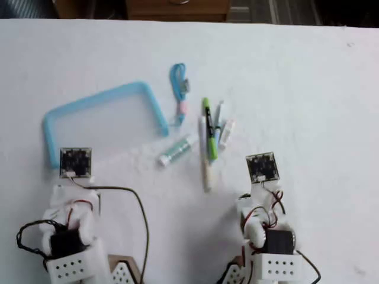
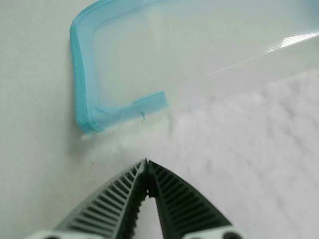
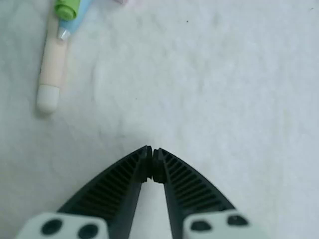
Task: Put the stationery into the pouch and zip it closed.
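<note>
We identify this place as a small robotics test station set up in a furnished room. The evidence is as follows. The counter (image 1: 308, 77) is covered with a white cloth. Two small desktop arms, the left arm (image 1: 71, 242) and the right arm (image 1: 269, 248), stand side by side at its near edge. Their white housings are perforated, and red and black wiring (image 1: 269, 214) runs exposed. A bare circuit board (image 1: 76, 161) sits on each wrist. A blue-edged pouch (image 1: 103, 124) and a few pens (image 1: 210, 139) lie on the cloth. Wooden furniture (image 1: 177, 9) stands beyond the far edge. We cannot tell whether the room is a home or an office.
</note>
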Controlling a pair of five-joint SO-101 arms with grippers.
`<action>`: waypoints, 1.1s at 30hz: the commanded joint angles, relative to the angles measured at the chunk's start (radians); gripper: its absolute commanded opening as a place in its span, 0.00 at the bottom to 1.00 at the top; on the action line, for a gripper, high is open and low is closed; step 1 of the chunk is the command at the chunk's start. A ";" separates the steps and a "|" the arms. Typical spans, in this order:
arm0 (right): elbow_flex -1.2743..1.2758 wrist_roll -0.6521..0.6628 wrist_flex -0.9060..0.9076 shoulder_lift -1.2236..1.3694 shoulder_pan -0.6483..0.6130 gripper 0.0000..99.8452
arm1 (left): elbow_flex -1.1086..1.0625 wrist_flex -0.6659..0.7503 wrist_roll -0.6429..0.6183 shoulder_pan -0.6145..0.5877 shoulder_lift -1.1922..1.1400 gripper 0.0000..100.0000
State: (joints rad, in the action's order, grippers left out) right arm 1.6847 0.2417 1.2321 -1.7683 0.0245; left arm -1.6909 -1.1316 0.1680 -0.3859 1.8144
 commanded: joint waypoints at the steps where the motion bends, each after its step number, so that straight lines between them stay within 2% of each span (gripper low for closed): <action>1: 0.008 0.005 0.004 -0.001 -0.005 0.02 | -0.002 -0.003 -0.003 0.008 0.005 0.02; 19: 0.008 0.006 -0.001 -0.001 -0.016 0.02 | -0.002 -0.026 -0.002 0.008 0.005 0.02; 23: -0.006 0.008 -0.166 -0.002 -0.165 0.02 | -0.002 -0.064 -0.002 0.007 0.005 0.02; 28: -0.152 -0.006 -0.455 0.004 -0.302 0.02 | -0.002 -0.066 0.003 0.005 0.005 0.02; 33: -0.351 -0.049 -0.499 0.059 -0.400 0.05 | -0.002 -0.066 0.003 0.005 0.005 0.02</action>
State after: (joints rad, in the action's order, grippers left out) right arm 1.4576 0.2048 0.7641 -1.7561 -0.3222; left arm -1.6909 -1.1914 0.1680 -0.3859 1.8144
